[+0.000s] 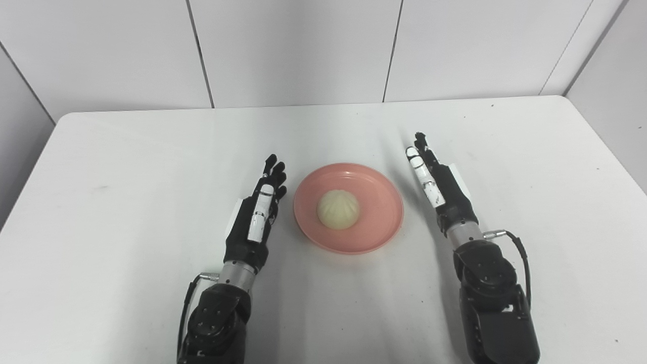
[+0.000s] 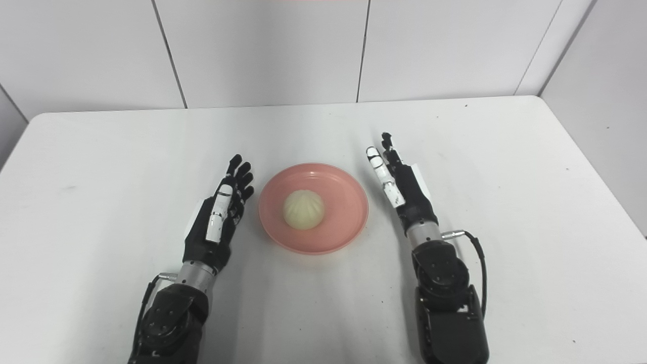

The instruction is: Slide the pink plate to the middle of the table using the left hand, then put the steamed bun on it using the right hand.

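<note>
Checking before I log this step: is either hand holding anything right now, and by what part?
Nothing is held. Left hand and right hand are open beside the pink plate; the steamed bun lies on it.

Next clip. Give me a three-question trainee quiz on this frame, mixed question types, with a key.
1. True or false: the bun lies on the plate.
2. Which hand holds something? A) left hand B) right hand C) neither
3. Fill in: the plate sits ____ the two hands on the table.

Key
1. True. The bun rests near the plate's middle.
2. C. Both hands are open, fingers extended, apart from the plate.
3. Between.
</note>
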Controlling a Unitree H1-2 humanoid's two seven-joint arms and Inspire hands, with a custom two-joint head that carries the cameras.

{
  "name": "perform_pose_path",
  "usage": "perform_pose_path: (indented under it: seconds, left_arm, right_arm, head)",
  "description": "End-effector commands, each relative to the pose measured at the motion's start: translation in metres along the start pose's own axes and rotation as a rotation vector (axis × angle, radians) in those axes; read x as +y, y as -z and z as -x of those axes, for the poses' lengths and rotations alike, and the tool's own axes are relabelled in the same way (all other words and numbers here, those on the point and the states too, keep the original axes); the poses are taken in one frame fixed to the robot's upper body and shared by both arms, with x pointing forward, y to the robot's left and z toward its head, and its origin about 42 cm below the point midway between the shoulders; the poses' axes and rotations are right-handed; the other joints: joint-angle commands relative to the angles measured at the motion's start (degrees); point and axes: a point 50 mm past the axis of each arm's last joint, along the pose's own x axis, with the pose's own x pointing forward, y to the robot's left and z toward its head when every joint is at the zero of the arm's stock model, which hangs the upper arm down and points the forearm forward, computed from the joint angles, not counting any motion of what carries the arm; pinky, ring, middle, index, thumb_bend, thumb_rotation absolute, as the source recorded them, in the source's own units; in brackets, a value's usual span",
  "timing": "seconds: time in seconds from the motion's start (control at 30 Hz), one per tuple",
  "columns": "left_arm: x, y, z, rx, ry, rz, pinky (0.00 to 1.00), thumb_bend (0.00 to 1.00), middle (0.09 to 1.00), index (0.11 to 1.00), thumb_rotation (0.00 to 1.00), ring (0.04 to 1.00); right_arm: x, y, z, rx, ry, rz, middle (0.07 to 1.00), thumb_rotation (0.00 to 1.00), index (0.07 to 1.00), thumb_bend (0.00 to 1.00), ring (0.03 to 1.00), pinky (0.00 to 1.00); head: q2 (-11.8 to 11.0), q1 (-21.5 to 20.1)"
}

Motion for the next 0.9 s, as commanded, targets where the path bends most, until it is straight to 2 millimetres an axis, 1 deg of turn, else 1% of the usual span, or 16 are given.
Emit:
perform_pose_path:
  seconds: [0.0, 0.03, 0.1, 0.23, 0.33, 0.37, 0.5, 0.6, 0.7, 0.87]
  left_arm:
    - [0.011, 0.025, 0.019, 0.078, -0.043, -0.016, 1.0, 0.38, 1.0, 1.0, 1.0, 1.0]
    - [0.012, 0.025, 0.019, 0.074, -0.043, -0.016, 1.0, 0.38, 1.0, 1.0, 1.0, 1.0]
    - [0.012, 0.026, 0.021, 0.069, -0.049, -0.013, 1.0, 0.39, 1.0, 1.0, 1.0, 1.0]
    - [0.014, 0.03, 0.024, 0.068, -0.066, -0.013, 1.0, 0.38, 1.0, 1.0, 1.0, 1.0]
    - [0.015, 0.031, 0.028, 0.068, -0.075, -0.004, 1.0, 0.37, 1.0, 1.0, 1.0, 1.0]
    - [0.015, 0.032, 0.03, 0.069, -0.075, -0.003, 1.0, 0.37, 1.0, 1.0, 1.0, 1.0]
    - [0.015, 0.036, 0.036, 0.065, -0.075, 0.007, 1.0, 0.35, 1.0, 1.0, 1.0, 1.0]
    - [0.014, 0.04, 0.043, 0.076, -0.083, 0.012, 1.0, 0.37, 1.0, 1.0, 1.0, 1.0]
    - [0.014, 0.043, 0.048, 0.077, -0.085, 0.021, 1.0, 0.36, 1.0, 1.0, 1.0, 1.0]
    - [0.015, 0.044, 0.054, 0.076, -0.083, 0.03, 1.0, 0.35, 1.0, 1.0, 1.0, 1.0]
  right_arm:
    - [0.003, -0.012, -0.003, -0.083, 0.013, -0.026, 1.0, 1.0, 1.0, 0.37, 1.0, 1.0]
    - [0.006, -0.009, -0.001, -0.077, 0.014, -0.05, 1.0, 1.0, 1.0, 0.37, 1.0, 1.0]
    - [0.009, -0.002, 0.002, -0.066, 0.017, -0.083, 1.0, 1.0, 1.0, 0.33, 1.0, 1.0]
    - [0.017, 0.011, 0.01, -0.058, 0.033, -0.1, 1.0, 1.0, 1.0, 0.28, 1.0, 1.0]
    - [0.024, 0.021, 0.016, -0.056, 0.029, -0.152, 1.0, 1.0, 1.0, 0.28, 1.0, 1.0]
    - [0.027, 0.023, 0.019, -0.056, 0.03, -0.168, 1.0, 1.0, 1.0, 0.27, 1.0, 1.0]
    - [0.033, 0.029, 0.027, -0.037, 0.036, -0.204, 1.0, 1.0, 1.0, 0.26, 1.0, 1.0]
    - [0.038, 0.035, 0.033, -0.049, 0.003, -0.246, 1.0, 1.0, 1.0, 0.23, 1.0, 1.0]
    - [0.041, 0.04, 0.038, -0.035, -0.023, -0.282, 1.0, 1.0, 1.0, 0.22, 1.0, 1.0]
    - [0.042, 0.045, 0.043, -0.017, -0.046, -0.295, 1.0, 1.0, 1.0, 0.21, 1.0, 1.0]
  head:
    - [-0.1, 0.0]
    - [-0.2, 0.2]
    - [-0.3, 0.4]
    - [-1.0, 1.0]
    - [-2.0, 1.4]
    - [-2.0, 1.4]
    - [-2.8, 1.6]
    - [-3.4, 2.1]
    - [-3.5, 2.7]
    - [-3.4, 3.3]
